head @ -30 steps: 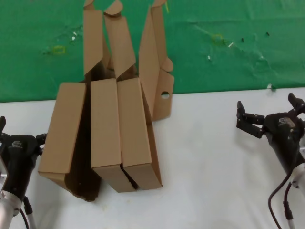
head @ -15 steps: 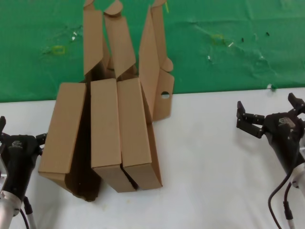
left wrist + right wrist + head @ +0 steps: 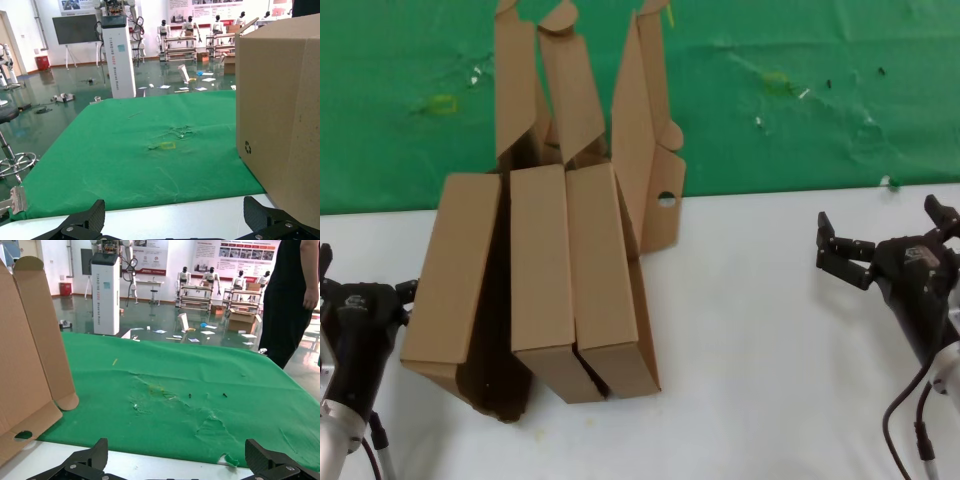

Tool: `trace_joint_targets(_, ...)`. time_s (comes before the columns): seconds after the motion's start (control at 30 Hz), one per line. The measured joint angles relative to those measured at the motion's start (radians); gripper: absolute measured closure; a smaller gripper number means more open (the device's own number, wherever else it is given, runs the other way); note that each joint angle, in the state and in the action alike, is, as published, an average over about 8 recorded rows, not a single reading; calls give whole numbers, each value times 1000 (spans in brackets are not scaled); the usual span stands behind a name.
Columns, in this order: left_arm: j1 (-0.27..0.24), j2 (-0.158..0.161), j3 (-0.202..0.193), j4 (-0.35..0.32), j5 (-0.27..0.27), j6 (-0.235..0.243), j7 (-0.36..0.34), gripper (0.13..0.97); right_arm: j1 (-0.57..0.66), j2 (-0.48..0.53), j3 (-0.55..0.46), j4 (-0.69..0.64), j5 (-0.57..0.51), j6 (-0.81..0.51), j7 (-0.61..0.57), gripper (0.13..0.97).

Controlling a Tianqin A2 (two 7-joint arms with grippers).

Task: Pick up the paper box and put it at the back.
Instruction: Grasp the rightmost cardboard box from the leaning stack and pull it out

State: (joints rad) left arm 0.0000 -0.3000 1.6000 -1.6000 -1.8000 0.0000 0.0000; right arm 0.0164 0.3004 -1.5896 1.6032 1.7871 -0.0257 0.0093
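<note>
Several brown cartons stand packed together on edge where the white table meets the green cloth, their lids raised. The paper box (image 3: pixel 610 280) is the rightmost one, with a small round hole in its side flap. Its lid and holed flap (image 3: pixel 30 355) also show in the right wrist view. The back is the wrinkled green cloth (image 3: pixel 800 110), which lies behind the boxes and shows again as green cloth (image 3: pixel 150 145) in the left wrist view. My left gripper (image 3: pixel 365 275) hangs open at the near left, just beside the leftmost carton (image 3: pixel 280 110). My right gripper (image 3: pixel 880 222) is open at the right, well apart from the boxes.
The white tabletop (image 3: pixel 760 340) stretches between the boxes and my right arm. Small specks and yellowish marks (image 3: pixel 775 82) dot the cloth. Beyond the table a person (image 3: pixel 292 300) stands at the far right.
</note>
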Motion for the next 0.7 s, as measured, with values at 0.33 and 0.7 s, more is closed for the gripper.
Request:
trace_joint_targets(0.33, 0, 0, 0, 0, 0, 0, 0, 132, 0, 0, 0, 0, 0, 0, 0, 129)
trace_joint_targets(0.7, 0, 0, 0, 0, 0, 0, 0, 132, -32, 37, 2, 58, 0, 23, -3, 129)
